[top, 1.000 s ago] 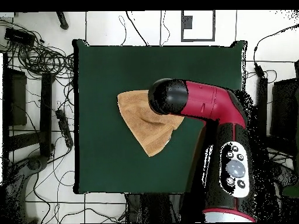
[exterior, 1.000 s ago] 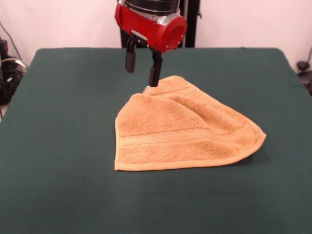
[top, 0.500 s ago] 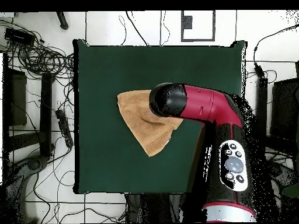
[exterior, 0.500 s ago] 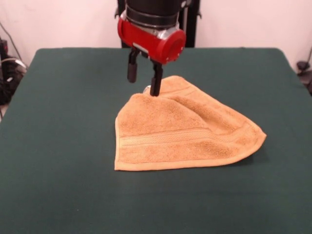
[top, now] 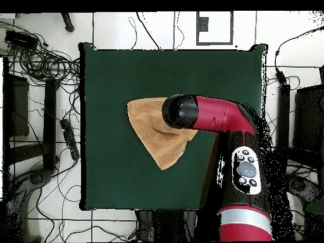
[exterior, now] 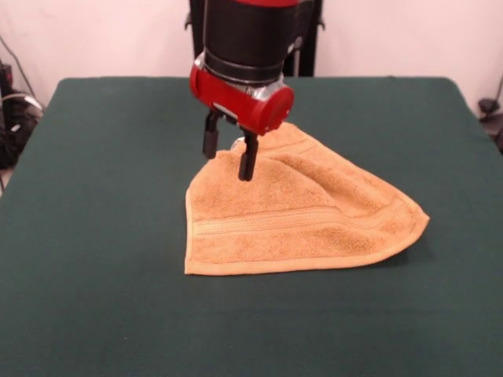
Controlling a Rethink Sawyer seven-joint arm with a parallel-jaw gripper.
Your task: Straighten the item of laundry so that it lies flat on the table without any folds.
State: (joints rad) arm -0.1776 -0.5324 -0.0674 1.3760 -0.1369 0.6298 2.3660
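Washcloth point(exterior: 302, 216) folded, mid-table point(exterior: 94, 236), bare felt all round.
Gripper point(exterior: 227, 160) jaws spread over far corner; woven band runs left-right.

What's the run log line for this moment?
end effector: open, fingers above cloth's far fold | cloth: folded, triangular, not flat | table: cloth near centre | step: grasp not yet made

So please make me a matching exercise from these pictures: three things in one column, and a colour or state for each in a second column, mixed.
Things:
1. washcloth
2. table
3. gripper

States:
A. dark green, bare around the cloth
B. open, fingers in the air above the cloth's upper edge
C. orange-tan, folded over in a rough triangle

Pairs: 1-C, 2-A, 3-B
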